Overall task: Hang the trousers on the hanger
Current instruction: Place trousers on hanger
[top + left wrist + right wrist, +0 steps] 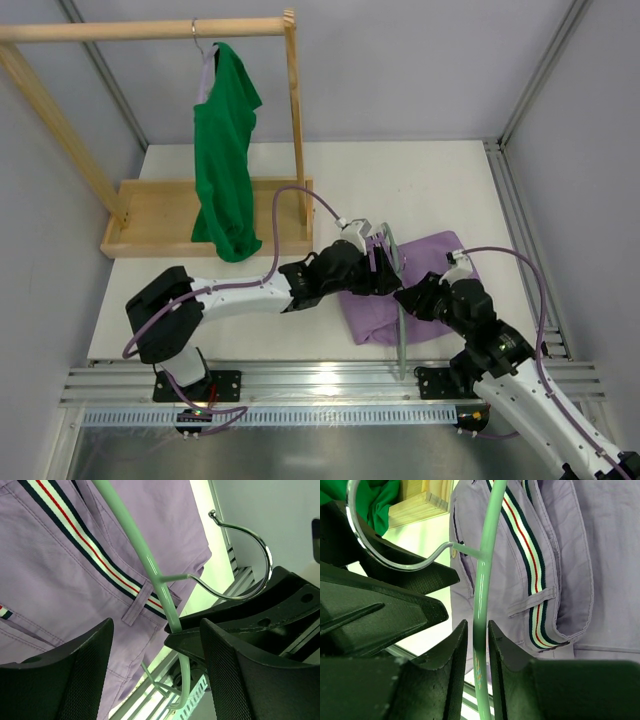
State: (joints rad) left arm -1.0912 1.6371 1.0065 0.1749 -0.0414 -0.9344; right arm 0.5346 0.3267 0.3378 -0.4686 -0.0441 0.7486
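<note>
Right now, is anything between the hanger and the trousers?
Nothing visible. The hanger, clamped in the right gripper, sits over the trousers at the waistband; the open left gripper is beside its hook, not between them.

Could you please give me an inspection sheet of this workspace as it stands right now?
Surface: white table, no spills seen.
Job's things: lilac trousers folded flat on the table; mint hanger held over their waistband, trousers not on it.
Clutter: green top hanging from the wooden rack, far left.
End effectors: right end effector shut on the hanger's rod; left end effector open next to the rod, gripping nothing.
Cables: lilac cable loops off the right arm, another off the left; no snag seen.
Surroundings: grey enclosure walls; metal rail at the near edge.
</note>
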